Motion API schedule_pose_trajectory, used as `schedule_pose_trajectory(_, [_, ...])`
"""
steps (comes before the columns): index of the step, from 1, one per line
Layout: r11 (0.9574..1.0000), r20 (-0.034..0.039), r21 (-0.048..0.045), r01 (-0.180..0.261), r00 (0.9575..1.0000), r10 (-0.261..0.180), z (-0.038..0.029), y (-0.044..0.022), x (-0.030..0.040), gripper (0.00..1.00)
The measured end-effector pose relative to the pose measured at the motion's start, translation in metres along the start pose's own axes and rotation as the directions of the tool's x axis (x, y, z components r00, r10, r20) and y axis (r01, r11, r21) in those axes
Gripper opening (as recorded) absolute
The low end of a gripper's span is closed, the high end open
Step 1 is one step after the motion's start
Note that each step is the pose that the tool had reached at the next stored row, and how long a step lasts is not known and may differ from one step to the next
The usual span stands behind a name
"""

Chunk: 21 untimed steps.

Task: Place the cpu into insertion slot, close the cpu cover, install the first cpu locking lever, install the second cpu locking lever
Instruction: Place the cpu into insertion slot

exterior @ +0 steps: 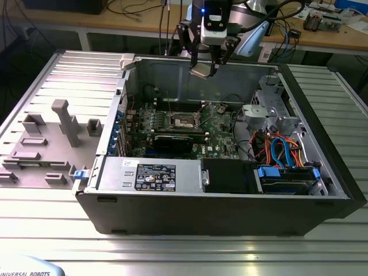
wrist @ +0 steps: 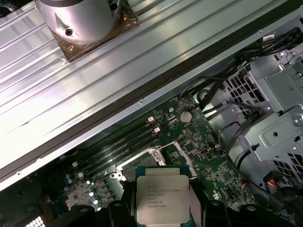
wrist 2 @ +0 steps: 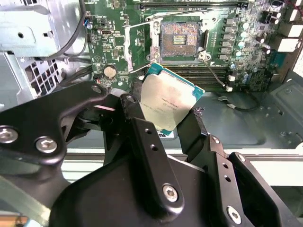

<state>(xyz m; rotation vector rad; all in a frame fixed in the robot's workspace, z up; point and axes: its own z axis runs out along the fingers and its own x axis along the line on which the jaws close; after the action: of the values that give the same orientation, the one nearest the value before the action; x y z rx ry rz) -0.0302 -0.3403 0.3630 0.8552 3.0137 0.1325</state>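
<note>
Clasping the cpu (wrist 2: 168, 101), tool (exterior: 205, 68) above open case (exterior: 172, 214) (ribbed metal table (exterior: 172, 253)), insertion slot (wrist 2: 180, 40) seemingly uncovered

The cpu (wrist 2: 168, 101) has a silvery-grey top edged in teal-green, the motherboard (wrist 2: 118, 42) is green, the insertion slot (wrist 2: 179, 40) has a dark centre and silver rim, the cables (exterior: 280, 150) are blue and orange, and the computer case (exterior: 218, 215) is black outside.

There are one cpu (wrist 2: 169, 101), one insertion slot (wrist 2: 180, 41), one green motherboard (wrist 2: 116, 33) bearing one round coin battery (wrist 2: 110, 71), one open computer case (exterior: 218, 214), and one gripper (exterior: 205, 67) with two black fingers (wrist 2: 144, 142).
</note>
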Motion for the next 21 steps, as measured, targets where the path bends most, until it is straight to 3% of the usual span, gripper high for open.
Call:
schedule_pose_trajectory(12, [0.9998, 0.0030, 0.0013, -0.022, 0.9998, 0.022, 0.0001, 0.0001, 0.0000, 0.54])
schedule_pose_trajectory(16, [0.9980, 0.0099, 0.0059, -0.062, 0.9980, 0.062, 0.0003, 0.0000, 0.0000, 0.54])
schedule_pose_trajectory(21, [0.9911, 0.0219, 0.0122, -0.133, 0.9910, 0.132, 0.0009, -0.0001, 0.0000, 0.54])
